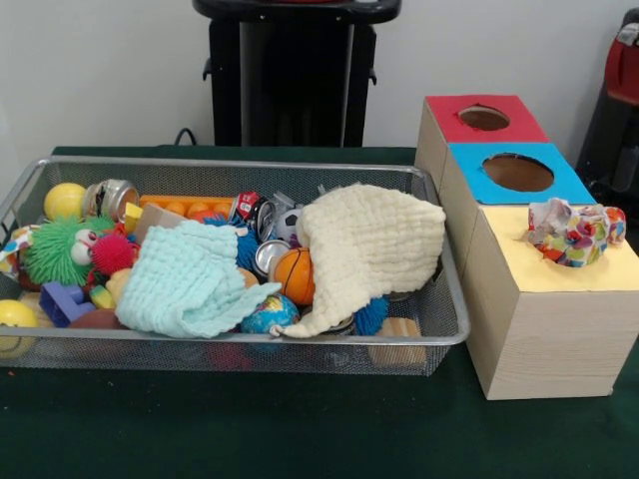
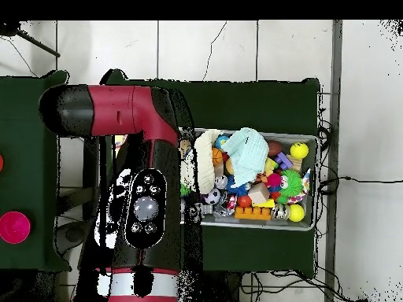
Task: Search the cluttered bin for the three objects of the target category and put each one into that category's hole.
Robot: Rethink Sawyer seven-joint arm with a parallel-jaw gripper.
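Here a mesh bin brims with toys under two cloths; the hand is unseen.

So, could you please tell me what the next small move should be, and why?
Probably swing the arm over the bin and pull the cream cloth aside. It and the mint cloth drape over much of the toy pile, hiding what lies beneath, and the arm stands mostly beside the bin.

A dark green table stands before a plain white wall, on a floor of pale square tiles, with black cables trailing across the tiles beside it.
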